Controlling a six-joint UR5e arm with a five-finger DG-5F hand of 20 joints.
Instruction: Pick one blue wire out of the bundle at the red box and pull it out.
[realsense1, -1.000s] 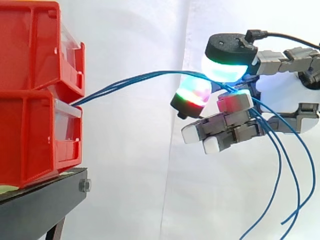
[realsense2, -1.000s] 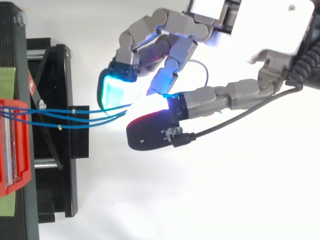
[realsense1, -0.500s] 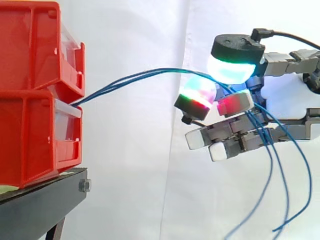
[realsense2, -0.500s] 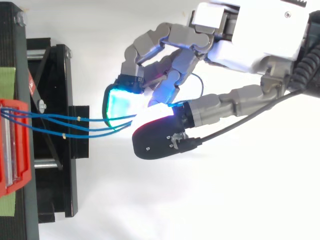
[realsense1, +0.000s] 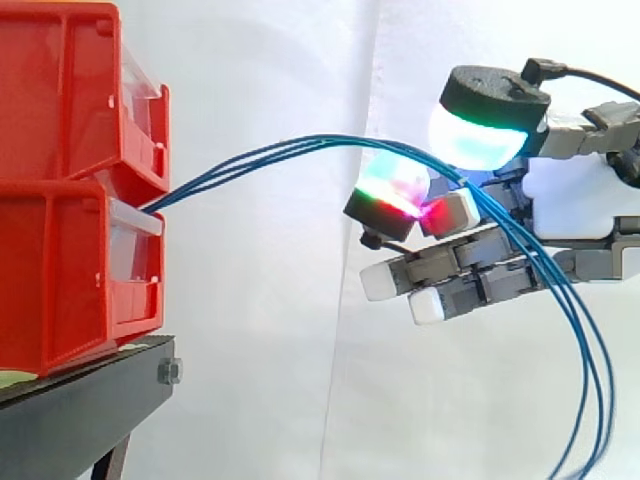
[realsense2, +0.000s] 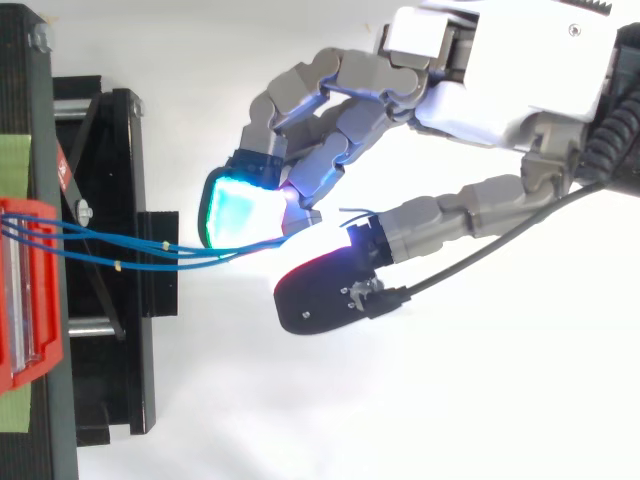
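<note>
Three thin blue wires (realsense1: 300, 145) come out between the two stacked red bins (realsense1: 60, 270) at the left, arch rightward and run together through my hand (realsense1: 570, 200). They pass under the cyan-glowing thumb pad (realsense1: 485, 135) and over the curled fingers' pads (realsense1: 395, 190), then droop off the lower right. From above, the blue wires (realsense2: 130, 248) leave the red bin (realsense2: 40, 330) and end under the cyan pad of my hand (realsense2: 500, 70). The thumb lies slightly apart from the fingers there. My hand is shut on the wires.
The bins rest on a black stand (realsense1: 90, 400), which reaches right of the bin in the top view as the stand (realsense2: 110, 150). A white curtain (realsense1: 280, 330) hangs behind. Open air lies between the bins and my hand.
My hand stayed in place. The drooping wire ends swung right and drew together into one strand. The thumb moved slightly away from the fingers.
</note>
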